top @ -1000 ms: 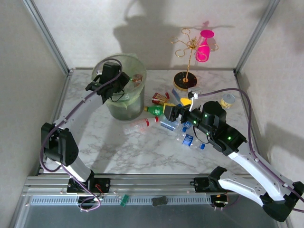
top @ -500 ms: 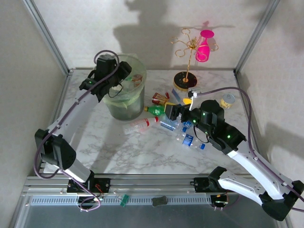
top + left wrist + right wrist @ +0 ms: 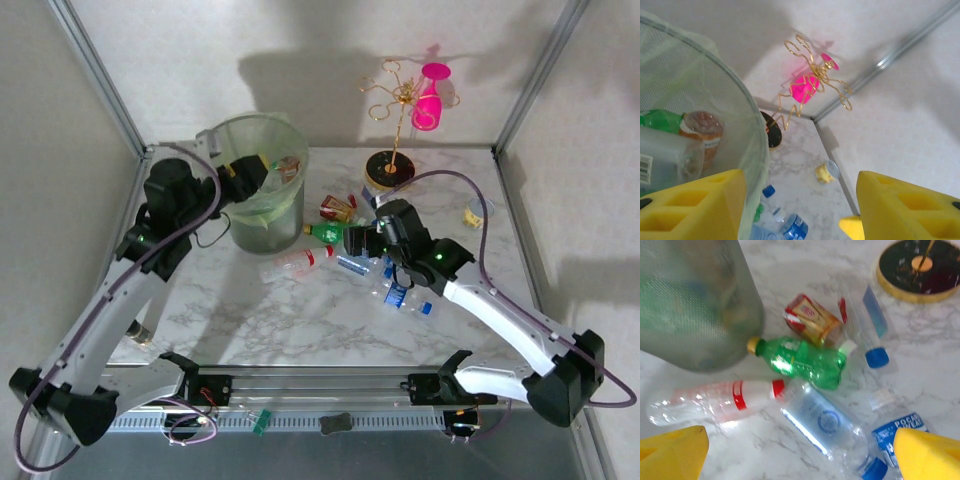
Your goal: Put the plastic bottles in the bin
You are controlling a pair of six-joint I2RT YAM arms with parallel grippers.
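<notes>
Gold wire rack (image 3: 393, 95) on round black base (image 3: 383, 168) stands at far edge, pink glass (image 3: 428, 108) hanging inverted from it. Red-and-gold packet (image 3: 811, 318) lies on white marble tabletop (image 3: 250, 310); small yellow tub (image 3: 826, 172) far right.

the grey-green bin (image 3: 262, 222) stood upright at far left, pale liner folded over its rim, discarded bottles (image 3: 667, 150) lying inside. just beside it, on their sides, lay a crumpled green bottle (image 3: 802, 361), a clear red-capped bottle (image 3: 715, 401) and a blue-labelled bottle (image 3: 826, 426).
</notes>
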